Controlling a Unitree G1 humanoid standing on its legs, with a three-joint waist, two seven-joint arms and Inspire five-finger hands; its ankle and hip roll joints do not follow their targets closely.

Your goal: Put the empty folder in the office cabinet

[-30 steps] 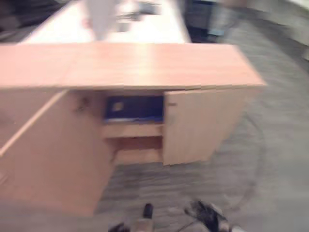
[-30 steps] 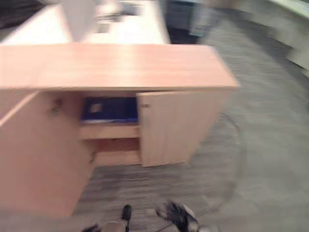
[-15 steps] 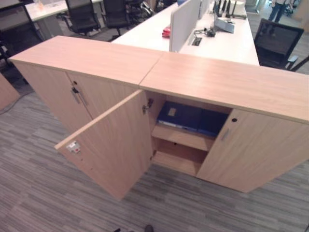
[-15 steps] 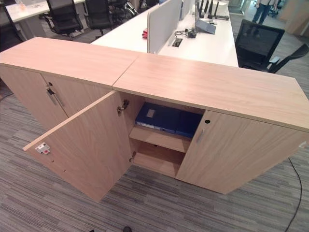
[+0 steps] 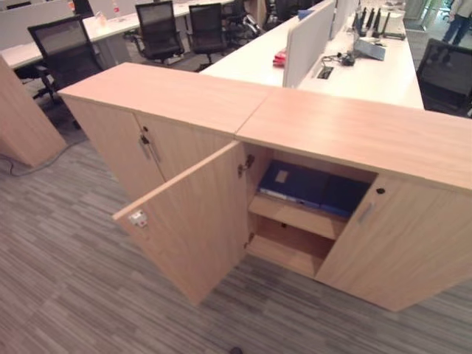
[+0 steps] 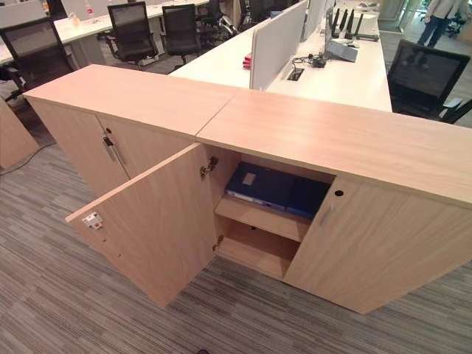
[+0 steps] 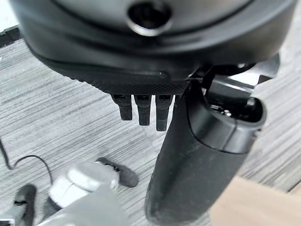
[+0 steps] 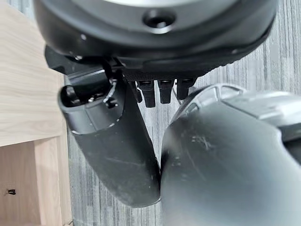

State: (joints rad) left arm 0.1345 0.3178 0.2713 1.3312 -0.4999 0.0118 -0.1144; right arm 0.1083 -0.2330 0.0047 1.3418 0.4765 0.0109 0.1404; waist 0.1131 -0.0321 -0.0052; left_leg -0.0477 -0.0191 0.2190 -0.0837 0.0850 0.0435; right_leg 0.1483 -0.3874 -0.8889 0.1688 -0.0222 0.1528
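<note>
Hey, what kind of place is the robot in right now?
It looks like an open-plan office. A low wooden cabinet stands with one door open and blue folders on its shelf. Behind it are long white desks with a divider screen and black office chairs.

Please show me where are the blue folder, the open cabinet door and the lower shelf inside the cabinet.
blue folder (image 6: 259,185), right eye view, its flat top cover.
open cabinet door (image 6: 155,232), right eye view, its inner face.
lower shelf (image 6: 254,256), right eye view, its bare board.

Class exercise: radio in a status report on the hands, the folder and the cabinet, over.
Left hand and right hand open, holding nothing. Blue folder lying flat on the upper shelf of the light wooden cabinet. Left cabinet door wide open; nothing in the way.
</note>
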